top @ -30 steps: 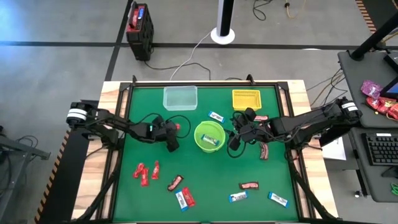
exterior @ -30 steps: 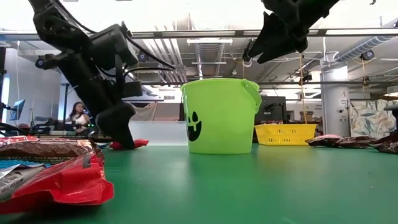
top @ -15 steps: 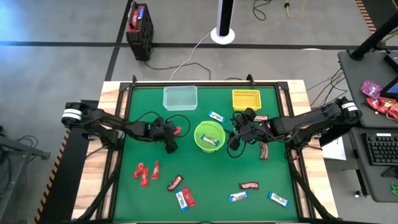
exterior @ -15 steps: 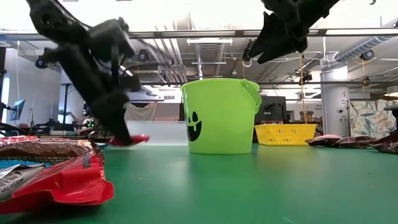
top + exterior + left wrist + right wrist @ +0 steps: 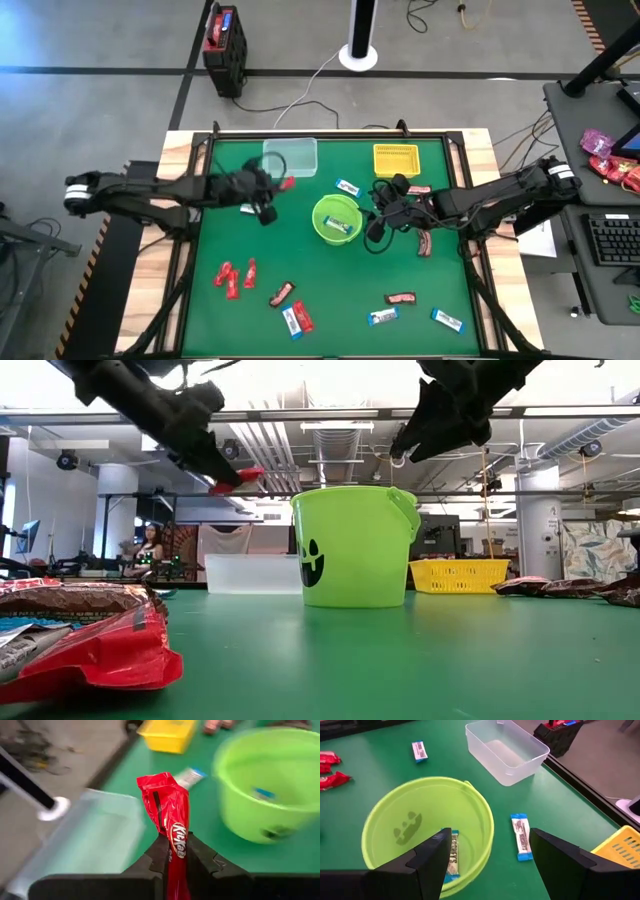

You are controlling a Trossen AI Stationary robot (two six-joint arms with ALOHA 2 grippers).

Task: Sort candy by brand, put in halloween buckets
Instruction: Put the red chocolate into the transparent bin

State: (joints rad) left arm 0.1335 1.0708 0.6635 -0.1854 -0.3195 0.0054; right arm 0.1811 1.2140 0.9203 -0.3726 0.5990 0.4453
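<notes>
My left gripper [image 5: 276, 188] is shut on a red candy bar [image 5: 165, 805] and holds it in the air beside the clear box [image 5: 290, 157]. In the low view the bar [image 5: 240, 477] shows well above the table. My right gripper [image 5: 490, 837] hangs open above the right rim of the lime-green bucket [image 5: 335, 220], touching nothing. A blue-and-white bar [image 5: 453, 854] lies on the bucket's floor. The yellow basket [image 5: 396, 160] stands at the far right. My left gripper pinches the red bar's near end [image 5: 175, 851] between its two fingers. The bar lies along the fingers, and most of its length sticks out past their tips. The bar [image 5: 240, 477] is lifted clear of the table, roughly level.
Loose bars lie on the green mat: red ones [image 5: 235, 275] at the near left, mixed ones [image 5: 290, 308] near the front, blue-and-white ones [image 5: 447, 320] at the near right, a brown one [image 5: 426, 243] under my right arm, and a blue-and-white one [image 5: 521, 836] beyond the bucket.
My left gripper has risen from the table beside the green bucket with the red bar. It has gone toward the far edge and the clear box. The bar, which lay on the mat, now hangs clear of it.
</notes>
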